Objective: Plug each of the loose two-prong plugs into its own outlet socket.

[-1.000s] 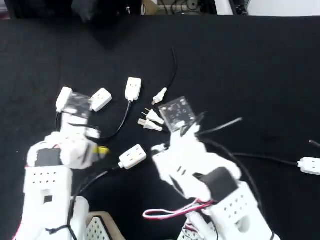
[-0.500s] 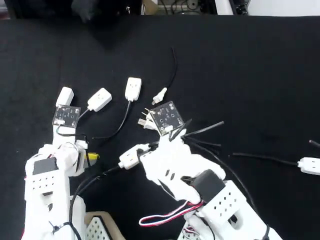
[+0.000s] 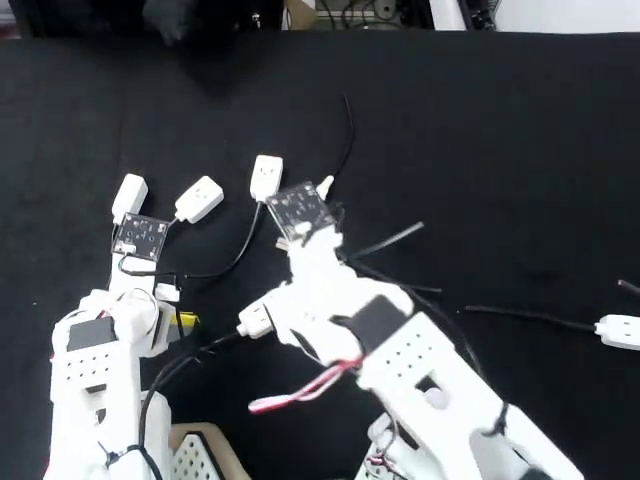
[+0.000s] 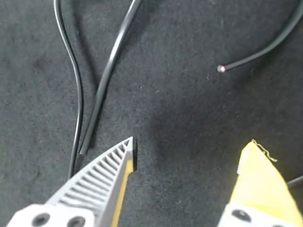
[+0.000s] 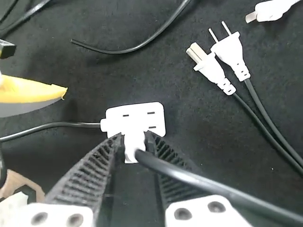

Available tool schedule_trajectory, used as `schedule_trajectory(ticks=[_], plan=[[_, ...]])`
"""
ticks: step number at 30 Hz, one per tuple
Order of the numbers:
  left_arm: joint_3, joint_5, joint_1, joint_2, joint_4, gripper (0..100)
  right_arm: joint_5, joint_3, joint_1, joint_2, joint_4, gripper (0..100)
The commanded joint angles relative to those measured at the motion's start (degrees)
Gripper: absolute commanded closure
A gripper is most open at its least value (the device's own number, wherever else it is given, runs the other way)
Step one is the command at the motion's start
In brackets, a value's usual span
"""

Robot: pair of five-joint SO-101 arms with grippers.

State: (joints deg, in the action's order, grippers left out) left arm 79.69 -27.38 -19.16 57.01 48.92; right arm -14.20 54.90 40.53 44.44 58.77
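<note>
My right gripper (image 5: 135, 147) is shut on a white two-prong plug (image 5: 133, 152) with a thick black cable. The plug is held above a white outlet socket (image 5: 135, 118) lying flat on the black cloth. From above, that socket (image 3: 254, 319) peeks out beside the right arm (image 3: 340, 300). Two loose white plugs (image 5: 209, 67) (image 5: 231, 49) lie side by side beyond it, and a third plug (image 5: 273, 8) lies farther off. My left gripper (image 4: 191, 144) hangs open over bare cloth and black cables; its yellow finger (image 5: 29, 90) sits close to the socket.
Three more white sockets (image 3: 128, 192) (image 3: 200, 200) (image 3: 266, 176) lie in a row at the far left, and another (image 3: 620, 330) near the right edge. A small plug (image 3: 320, 190) lies by the right arm's wrist. Black cables (image 4: 102, 80) cross the cloth.
The right arm has moved slightly left. The left arm drew back from the far sockets a second ago and has since moved a little lower.
</note>
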Motion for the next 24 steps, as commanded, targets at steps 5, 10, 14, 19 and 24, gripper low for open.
schedule_trajectory(ticks=[5,10,14,19,24], plan=[[-0.04,-0.35,-0.66,0.79,-1.14,66,-0.09,-4.62,0.35,-9.54,-2.46,98.6],[-0.04,-0.44,-0.57,0.79,-1.14,66,5.71,-3.12,0.35,-13.76,-7.3,98.6],[-0.04,-0.44,-0.66,0.79,-1.14,66,7.21,-1.63,0.26,-13.58,-8.97,98.6],[-0.04,-0.44,-0.66,0.79,-1.14,66,11.25,-0.84,-0.09,-14.02,-8.88,98.6],[-0.04,-0.44,-0.75,0.79,-1.14,66,11.78,0.04,-1.85,-14.02,-9.32,98.6]])
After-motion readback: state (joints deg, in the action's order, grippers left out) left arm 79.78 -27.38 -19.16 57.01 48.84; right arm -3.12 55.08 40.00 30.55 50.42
